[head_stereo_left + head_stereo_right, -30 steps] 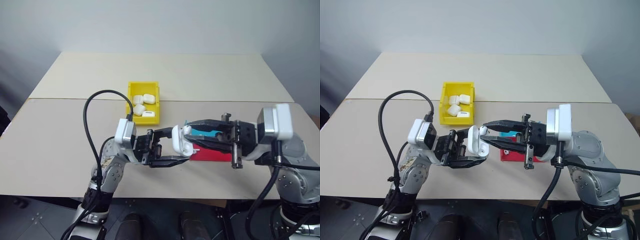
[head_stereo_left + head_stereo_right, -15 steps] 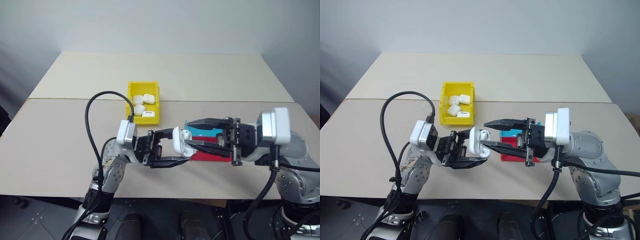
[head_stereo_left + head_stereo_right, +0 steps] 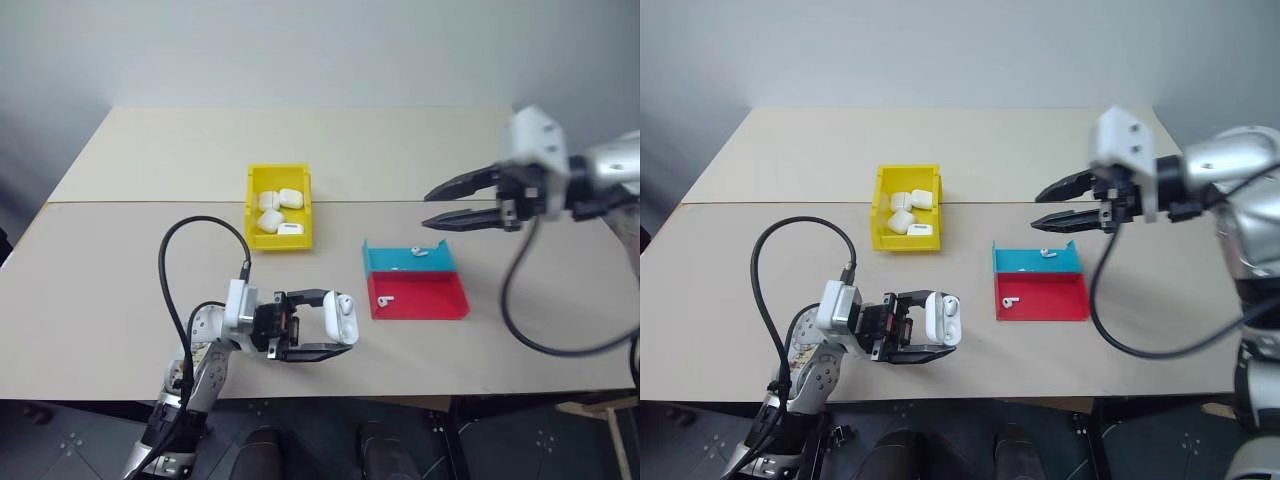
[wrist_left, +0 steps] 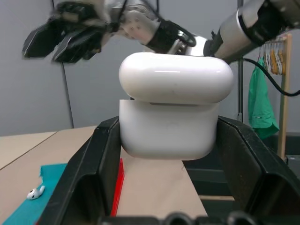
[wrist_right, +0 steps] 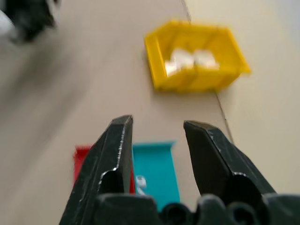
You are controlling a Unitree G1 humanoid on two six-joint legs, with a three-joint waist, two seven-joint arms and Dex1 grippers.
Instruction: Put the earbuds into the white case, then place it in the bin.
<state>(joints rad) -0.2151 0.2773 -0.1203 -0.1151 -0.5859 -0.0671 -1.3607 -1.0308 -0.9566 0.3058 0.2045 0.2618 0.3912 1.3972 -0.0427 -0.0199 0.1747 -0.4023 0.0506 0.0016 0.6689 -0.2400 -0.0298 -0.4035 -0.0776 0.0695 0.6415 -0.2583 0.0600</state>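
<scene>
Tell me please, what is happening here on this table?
The left gripper is shut on a white case with its lid open, holding it low above the near edge of the table. The right gripper is open and empty, up in the air beyond the red and blue tray. Three earbuds lie in the tray, two in the blue part and one in the red part. The yellow bin already holds several cases.
</scene>
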